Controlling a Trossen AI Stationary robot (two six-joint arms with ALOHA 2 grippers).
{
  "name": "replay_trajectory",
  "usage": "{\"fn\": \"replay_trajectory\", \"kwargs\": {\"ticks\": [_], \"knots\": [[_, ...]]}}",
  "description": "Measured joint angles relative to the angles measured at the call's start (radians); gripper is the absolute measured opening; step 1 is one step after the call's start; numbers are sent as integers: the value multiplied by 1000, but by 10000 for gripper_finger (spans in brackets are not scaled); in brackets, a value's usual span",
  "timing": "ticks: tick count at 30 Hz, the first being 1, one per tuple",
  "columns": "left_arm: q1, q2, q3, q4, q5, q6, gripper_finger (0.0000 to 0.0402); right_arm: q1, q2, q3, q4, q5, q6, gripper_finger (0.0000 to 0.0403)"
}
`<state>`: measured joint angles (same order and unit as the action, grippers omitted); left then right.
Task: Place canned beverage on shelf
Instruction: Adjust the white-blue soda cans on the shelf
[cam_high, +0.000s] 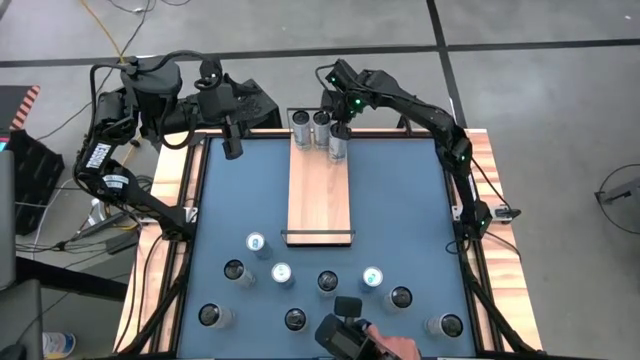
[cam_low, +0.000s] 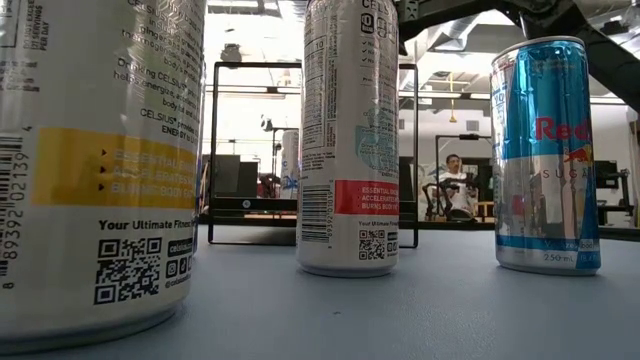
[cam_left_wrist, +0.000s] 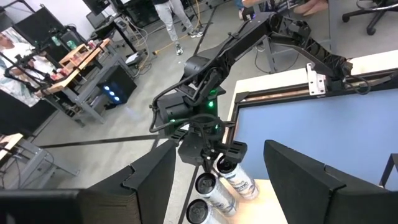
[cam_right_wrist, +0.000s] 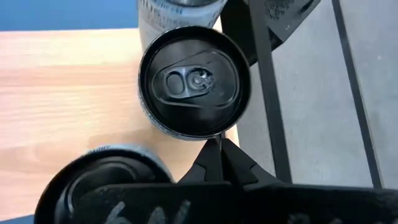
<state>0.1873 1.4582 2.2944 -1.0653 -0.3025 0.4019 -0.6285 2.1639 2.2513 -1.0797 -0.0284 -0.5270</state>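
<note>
The shelf (cam_high: 320, 195), a light-wood board with black end rails, lies along the table's middle. Three canned beverages stand at its far end: two side by side (cam_high: 301, 128) (cam_high: 321, 124) and one a little nearer (cam_high: 338, 148). My right gripper (cam_high: 340, 118) hovers just above them, shut and holding nothing. In the right wrist view its closed tip (cam_right_wrist: 219, 149) sits beside the rim of a black-topped can (cam_right_wrist: 194, 83). My left gripper (cam_high: 232, 146) waits open at the table's far left edge, its fingers (cam_left_wrist: 149, 180) spread wide.
Several loose cans (cam_high: 282, 273) stand on the blue table (cam_high: 400, 200) in front of the shelf. A person's hand with a black device (cam_high: 352, 338) reaches in at the front edge. In the low view, tall cans (cam_low: 348, 140) stand before the shelf's black rail (cam_low: 212, 150).
</note>
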Motion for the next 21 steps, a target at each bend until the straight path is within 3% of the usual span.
{"fn": "replay_trajectory", "kwargs": {"ticks": [12,21], "knots": [[0,0,0,-1,0,-3,232,0,-2,0,20,-26,3,0],[0,0,0,-1,0,-3,232,11,-30,98,-43,54,17,0]]}}
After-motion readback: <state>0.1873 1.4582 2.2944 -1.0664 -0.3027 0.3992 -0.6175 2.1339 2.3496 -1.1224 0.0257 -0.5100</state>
